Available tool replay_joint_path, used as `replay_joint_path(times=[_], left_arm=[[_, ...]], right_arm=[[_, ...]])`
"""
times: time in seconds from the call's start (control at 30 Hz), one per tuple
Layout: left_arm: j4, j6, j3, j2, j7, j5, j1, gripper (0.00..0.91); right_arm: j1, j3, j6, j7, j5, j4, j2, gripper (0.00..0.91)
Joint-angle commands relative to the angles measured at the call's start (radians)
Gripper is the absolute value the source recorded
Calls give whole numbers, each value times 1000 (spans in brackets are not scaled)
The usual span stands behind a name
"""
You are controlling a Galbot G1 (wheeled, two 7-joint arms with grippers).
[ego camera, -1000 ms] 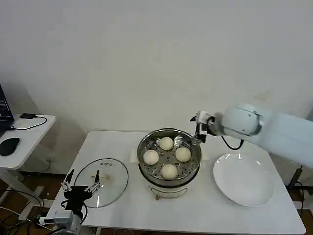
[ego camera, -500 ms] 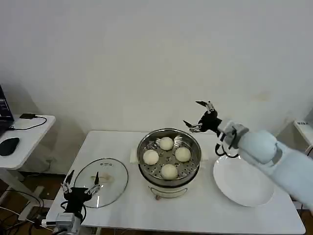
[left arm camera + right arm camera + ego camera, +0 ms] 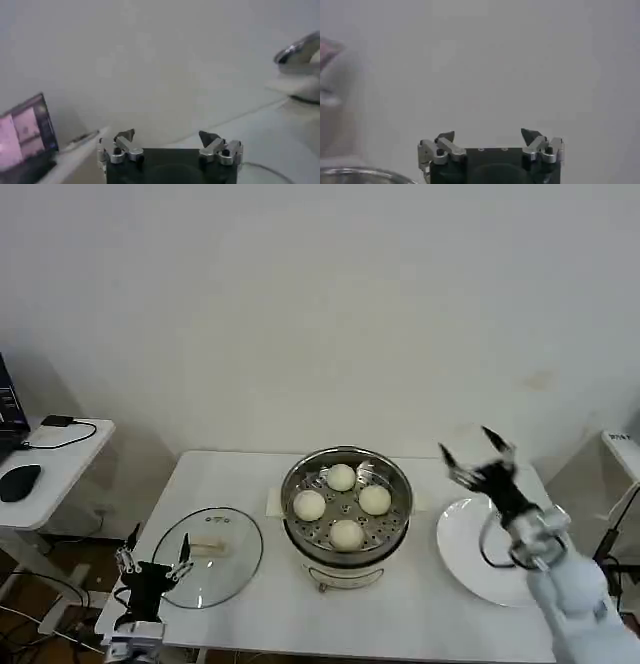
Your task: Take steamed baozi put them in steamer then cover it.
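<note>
Four baozi sit in the steamer, cover seemingly flat to its left, plate right.

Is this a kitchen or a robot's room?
Probably a robot test room, not a real kitchen: a plain white table by a bare wall, a steamer holding baozi, and a side desk with a mouse.

Both tools open, raised.

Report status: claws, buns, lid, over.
Right claw open, raised above the white plate. Left claw open, at the glass lid on the table. Four baozi in the steamer, uncovered. Nothing blocking.
</note>
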Motion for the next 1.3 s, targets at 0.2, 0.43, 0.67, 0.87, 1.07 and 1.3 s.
replay_joint_path(times=[0.2, 0.43, 0.67, 0.87, 1.07, 1.3], left_arm=[[180, -58, 33, 11, 10, 906, 33, 907], [336, -57, 88, 37, 53, 935, -96, 907], [387, -52, 109, 44, 76, 936, -179, 907], [391, -51, 108, 58, 88, 925, -228, 907], [415, -50, 114, 61, 92, 924, -257, 907], [456, -45, 124, 58, 95, 924, -300, 907]], right_arm=[[-341, 359, 64, -47, -12, -9, 234, 907], [-344, 353, 56, -43, -12, 0, 249, 907], [-348, 346, 57, -43, -18, -6, 266, 907], [-361, 327, 66, -43, -34, 4, 287, 907], [-365, 313, 70, -43, -43, 3, 300, 907], [-366, 311, 72, -43, -42, 4, 302, 907]])
